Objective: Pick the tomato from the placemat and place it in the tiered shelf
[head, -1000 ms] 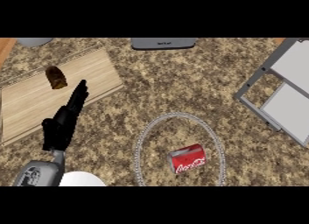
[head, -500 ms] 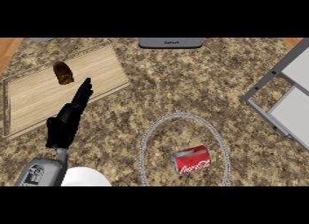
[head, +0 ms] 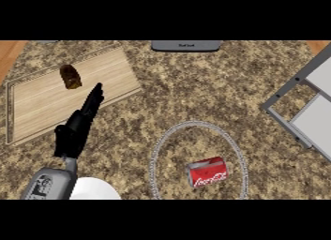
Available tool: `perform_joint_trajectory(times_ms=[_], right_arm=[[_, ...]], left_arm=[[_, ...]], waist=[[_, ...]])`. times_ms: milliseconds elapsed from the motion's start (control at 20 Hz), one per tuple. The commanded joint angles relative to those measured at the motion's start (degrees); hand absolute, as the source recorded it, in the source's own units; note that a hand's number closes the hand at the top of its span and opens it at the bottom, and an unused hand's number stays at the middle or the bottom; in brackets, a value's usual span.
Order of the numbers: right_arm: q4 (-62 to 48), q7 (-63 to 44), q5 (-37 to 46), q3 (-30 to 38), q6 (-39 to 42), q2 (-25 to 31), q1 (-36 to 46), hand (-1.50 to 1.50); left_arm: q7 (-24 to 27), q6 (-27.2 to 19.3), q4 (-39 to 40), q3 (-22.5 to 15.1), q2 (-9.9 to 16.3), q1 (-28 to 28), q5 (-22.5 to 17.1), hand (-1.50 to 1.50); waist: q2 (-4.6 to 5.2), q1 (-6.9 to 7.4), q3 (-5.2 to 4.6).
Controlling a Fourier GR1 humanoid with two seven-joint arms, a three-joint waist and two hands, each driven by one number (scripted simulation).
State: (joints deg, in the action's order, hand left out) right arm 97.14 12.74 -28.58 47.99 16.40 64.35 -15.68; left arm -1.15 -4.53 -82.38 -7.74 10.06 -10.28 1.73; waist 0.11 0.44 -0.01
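A red soda can (head: 208,172) lies on its side inside the round grey-rimmed placemat (head: 156,154) at lower centre; no tomato shows. The grey tiered shelf (head: 292,101) with pale panels stands at the right edge. My left hand (head: 71,135) comes up from the lower left with straight fingers (head: 93,99), open and holding nothing. Its fingertips overlap the wooden board (head: 36,103), well left of the can. The right hand is out of sight.
A dark brown object (head: 70,76) lies on the wooden board, just left of my fingertips. A grey appliance (head: 186,45) sits at the counter's far edge. A white rounded shape (head: 95,190) shows beside my left forearm.
The whole view has drifted, so the board sits further right and the shelf nearer the right edge. My left hand has stretched slightly up and right, staying open. The can has not moved.
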Motion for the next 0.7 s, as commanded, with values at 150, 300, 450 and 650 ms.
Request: perform_joint_trajectory(times_ms=[150, 300, 450, 650], right_arm=[[-8.9, 3.7, 8.5, -8.8, -2.9, 2.3, 12.7, 1.50], [-5.3, 2.9, 14.1, -14.5, -9.7, -1.6, 15.5, 1.50], [-6.8, 7.3, 19.0, -17.7, -12.5, -2.4, 19.4, 1.50], [-8.3, 7.9, 20.2, -20.0, -11.1, -6.3, 23.2, 1.50]], left_arm=[[-1.1, 0.3, -1.7, 0.2, -1.0, 0.6, 1.1, 0.00], [1.4, 1.5, 5.5, 2.1, -1.3, -4.1, 0.7, 0.00], [0.2, 0.0, 0.4, 0.5, -2.3, -0.9, 2.0, 0.00], [1.4, 2.6, 1.7, 2.4, -1.1, -0.5, 1.2, 0.00]], waist=[[0.02, 0.33, 0.01], [0.17, 0.27, -0.01], [0.09, 0.69, 0.02], [-0.07, -0.12, 0.00]])
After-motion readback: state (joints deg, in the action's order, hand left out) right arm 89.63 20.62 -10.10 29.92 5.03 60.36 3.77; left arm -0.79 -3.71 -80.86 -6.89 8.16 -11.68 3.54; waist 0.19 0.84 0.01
